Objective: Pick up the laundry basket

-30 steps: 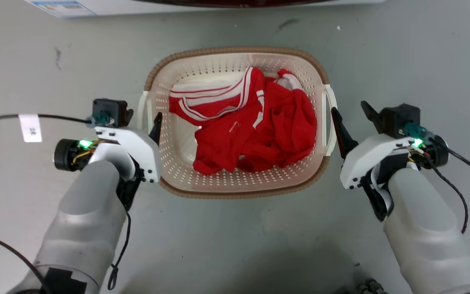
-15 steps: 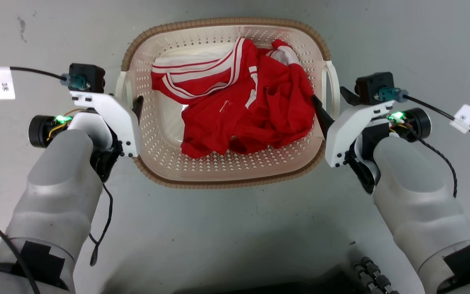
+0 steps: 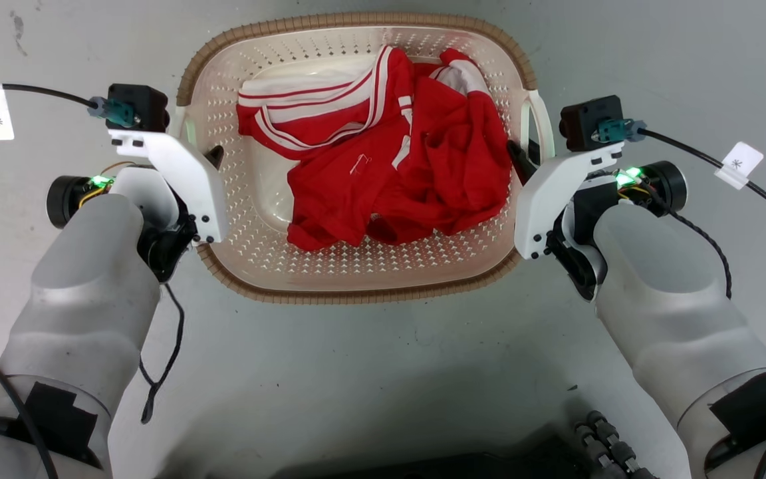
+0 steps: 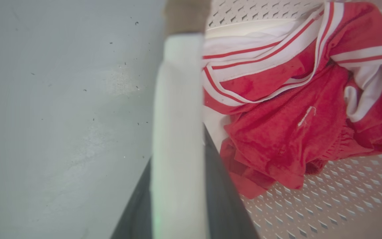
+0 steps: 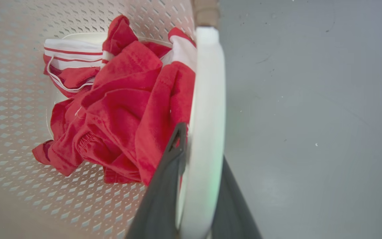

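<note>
Grasp complete: left gripper [image 3: 200, 150] and right gripper [image 3: 534, 156] each clamp 1 white handle [image 4: 177, 99] of the laundry basket [image 3: 356, 296]; lift apparently outstanding.

A crumpled red garment [image 3: 396, 166] lies in a loose heap, with red-and-white stripes [image 3: 310, 110] along a band on its far left part and a small pale thread [image 3: 360, 163] on the red cloth near the middle. The grey floor [image 3: 383, 372] is smooth and faintly speckled, with a dark scuff mark [image 3: 18, 26] at the head view's upper left.
</note>
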{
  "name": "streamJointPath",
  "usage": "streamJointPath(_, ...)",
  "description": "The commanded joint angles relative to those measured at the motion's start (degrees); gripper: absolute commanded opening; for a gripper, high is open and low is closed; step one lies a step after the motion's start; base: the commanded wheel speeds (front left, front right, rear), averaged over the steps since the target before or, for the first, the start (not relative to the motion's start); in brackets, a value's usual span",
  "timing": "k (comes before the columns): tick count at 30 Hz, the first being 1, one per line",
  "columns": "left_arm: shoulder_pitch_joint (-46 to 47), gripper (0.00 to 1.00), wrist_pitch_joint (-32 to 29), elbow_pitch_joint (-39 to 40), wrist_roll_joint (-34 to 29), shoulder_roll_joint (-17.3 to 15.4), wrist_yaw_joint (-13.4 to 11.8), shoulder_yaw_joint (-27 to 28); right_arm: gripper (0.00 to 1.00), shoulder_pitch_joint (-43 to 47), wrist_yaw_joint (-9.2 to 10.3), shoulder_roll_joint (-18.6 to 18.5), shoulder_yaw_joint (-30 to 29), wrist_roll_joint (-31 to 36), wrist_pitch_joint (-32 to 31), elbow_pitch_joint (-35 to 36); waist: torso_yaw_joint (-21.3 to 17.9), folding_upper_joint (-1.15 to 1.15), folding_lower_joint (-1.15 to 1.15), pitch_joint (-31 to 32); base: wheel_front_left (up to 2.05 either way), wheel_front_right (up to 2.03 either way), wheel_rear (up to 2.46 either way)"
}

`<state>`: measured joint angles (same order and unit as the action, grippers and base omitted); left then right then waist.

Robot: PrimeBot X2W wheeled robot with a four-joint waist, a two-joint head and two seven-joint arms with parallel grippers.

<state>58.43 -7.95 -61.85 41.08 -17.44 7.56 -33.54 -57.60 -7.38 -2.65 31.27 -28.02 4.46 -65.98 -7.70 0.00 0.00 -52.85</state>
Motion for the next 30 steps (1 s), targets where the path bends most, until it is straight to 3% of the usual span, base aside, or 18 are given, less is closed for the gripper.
streamJointPath(1,-0.41,0.0,-0.19,-0.26,0.05,-0.97,-0.18,-0.71,0.0,-0.97,-0.2,-0.45,0.77,-0.15,0.06,-0.49,0.01,0.0,0.0,0.28,0.0,0.0,0.0)
streamJointPath(12,-1.77,0.0,-3.07,-0.89,5.78,0.68,-0.13,-5.25,0.0,1.6,-0.22,-0.88,5.46,-6.51,-3.5,-2.27,1.19,0.0,0.0,7.63,0.0,0.0,0.0)
streamJointPath(30,-9.46,0.0,-12.34,-1.91,16.87,4.75,0.04,-10.25,0.0,9.96,-0.24,-5.86,12.34,-20.65,-22.82,1.05,3.61,0.0,0.0,29.3,0.0,0.0,0.0)
